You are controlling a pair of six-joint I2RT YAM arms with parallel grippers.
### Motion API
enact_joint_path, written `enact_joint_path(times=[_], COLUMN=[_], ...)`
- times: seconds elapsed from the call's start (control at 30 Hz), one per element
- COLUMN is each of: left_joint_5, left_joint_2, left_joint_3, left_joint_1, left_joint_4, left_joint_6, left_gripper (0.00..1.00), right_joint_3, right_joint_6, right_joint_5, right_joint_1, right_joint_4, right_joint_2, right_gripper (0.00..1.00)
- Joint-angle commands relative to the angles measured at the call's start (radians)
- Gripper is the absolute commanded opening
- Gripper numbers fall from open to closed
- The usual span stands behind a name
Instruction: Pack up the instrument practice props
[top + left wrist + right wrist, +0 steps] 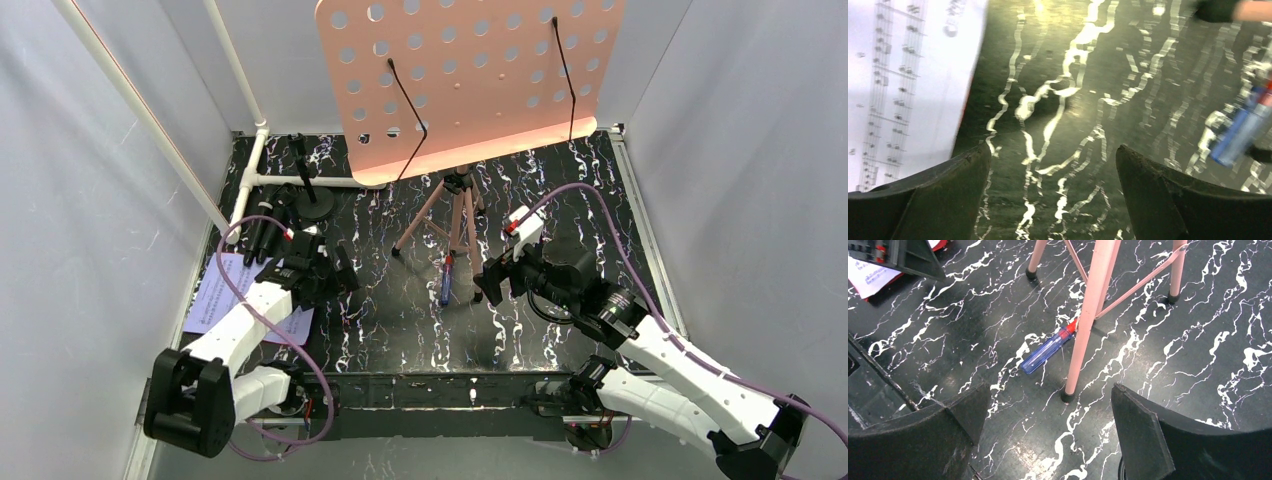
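Note:
The pink hole-punched rack stands at the back on pink tripod legs. One black microphone rises from a round base; two more lie beside it. Music sheets lie at the left, partly under my left arm, and fill the left of the wrist view as a white sheet. My left gripper hovers open over bare tabletop just right of the sheets. My right gripper is open, empty, close in front of the nearest tripod leg.
A blue pen with a red cap lies on the black marbled table between the tripod legs. The white pipe frame runs along the back left. Grey walls close in both sides.

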Motion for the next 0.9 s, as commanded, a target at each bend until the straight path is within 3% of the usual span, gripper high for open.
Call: enact_joint_path(times=[0.0, 0.17, 0.33, 0.6, 0.87], left_joint_5=[0.116, 0.261, 0.35, 0.293, 0.016], left_joint_2=[-0.112, -0.173, -0.176, -0.073, -0.019], left_joint_3=[0.039, 0.076, 0.107, 0.196, 0.209], left_joint_1=[-0.029, -0.049, -0.094, -0.249, -0.452], left_joint_4=[0.043, 0.189, 0.407, 0.638, 0.729], left_joint_6=[0.032, 0.026, -0.048, -0.126, 0.291], left_gripper=[0.94, 0.94, 0.94, 0.91, 0.86], right_joint_3=[-0.018, -0.079, -0.094, -0.131, -0.168], right_joint_6=[0.023, 0.043, 0.055, 0.091, 0.076], right_joint_5=[0.057, 0.105, 0.054, -0.094, -0.179], right_joint_1=[0.002, -0.004, -0.054, -0.189, -0.228], right_joint_4=[0.103, 0.28, 0.446, 0.683, 0.798], right_joint_2=[0.004, -0.022, 0.031, 0.125, 0.175], right_gripper=[0.99, 0.99, 0.98, 0.96, 0.95])
